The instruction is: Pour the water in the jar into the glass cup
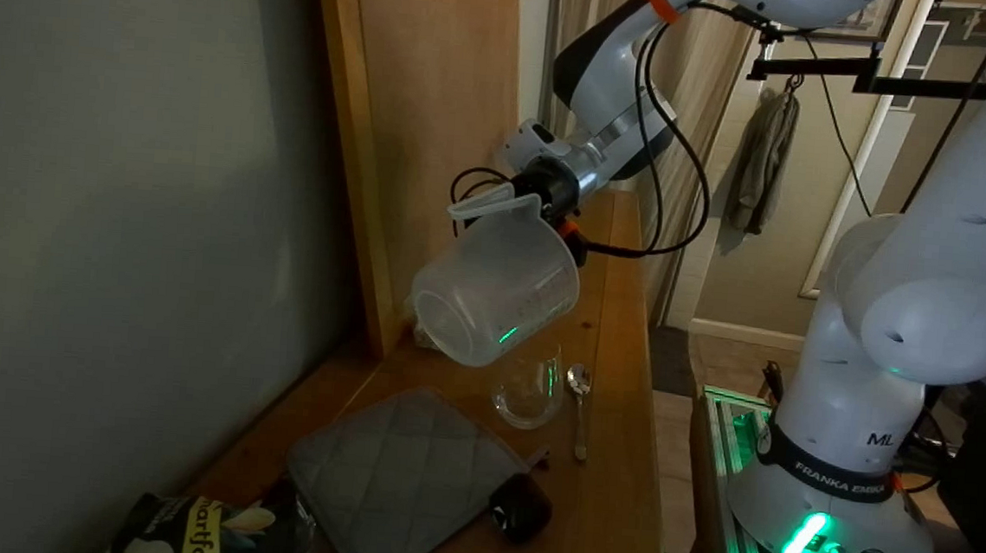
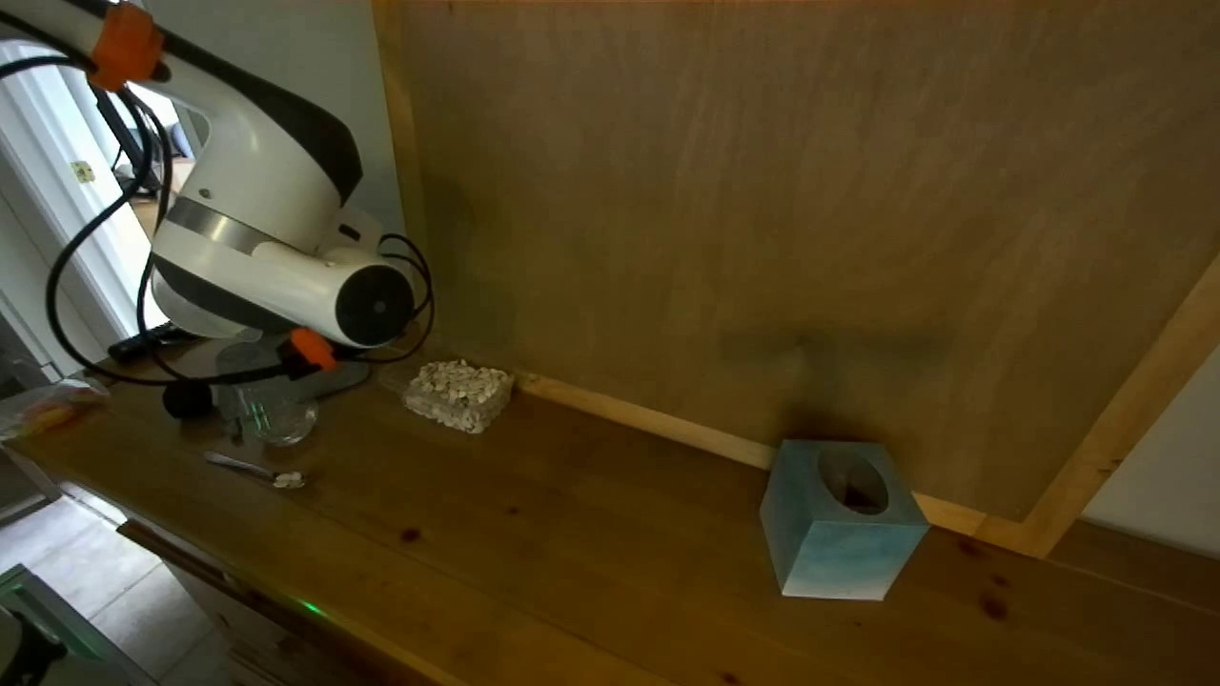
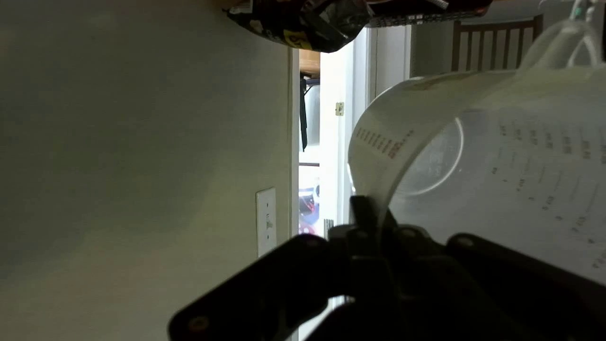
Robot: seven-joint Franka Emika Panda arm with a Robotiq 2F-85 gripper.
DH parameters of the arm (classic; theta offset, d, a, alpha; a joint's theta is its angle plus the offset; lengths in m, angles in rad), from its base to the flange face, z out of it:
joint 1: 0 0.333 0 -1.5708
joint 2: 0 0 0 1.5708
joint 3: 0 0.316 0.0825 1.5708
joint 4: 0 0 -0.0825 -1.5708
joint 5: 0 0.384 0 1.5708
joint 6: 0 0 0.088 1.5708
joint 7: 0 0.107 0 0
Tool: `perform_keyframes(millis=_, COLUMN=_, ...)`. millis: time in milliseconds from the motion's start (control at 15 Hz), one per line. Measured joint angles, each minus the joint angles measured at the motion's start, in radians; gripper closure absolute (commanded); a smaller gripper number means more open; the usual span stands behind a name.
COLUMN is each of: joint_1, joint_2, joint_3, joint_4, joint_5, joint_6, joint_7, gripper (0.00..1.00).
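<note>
Above counter (image 1: 602, 510), jar (image 1: 497, 281) by rim (image 3: 411, 154) in claw (image 3: 376, 215)

Wooden tabletop (image 2: 610, 572), glass cup (image 1: 528, 396) beside spoon (image 1: 579, 406), quilted pad (image 1: 405, 479), blue box (image 2: 843, 535)

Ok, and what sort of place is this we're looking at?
Most likely a home, perhaps near its kitchen, though I can't be certain. The signs are a grey quilted pot holder, a spoon, and a garment hanging in the background.
</note>
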Motion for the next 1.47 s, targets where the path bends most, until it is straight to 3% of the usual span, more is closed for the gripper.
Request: perform_keyframes(millis=1467, joint_1=-0.008, joint_2=0.015, joint_3=-0.003, joint_4=0.0, joint_5=0.022, joint_6=-0.034, joint_7=-0.021, gripper=0.99)
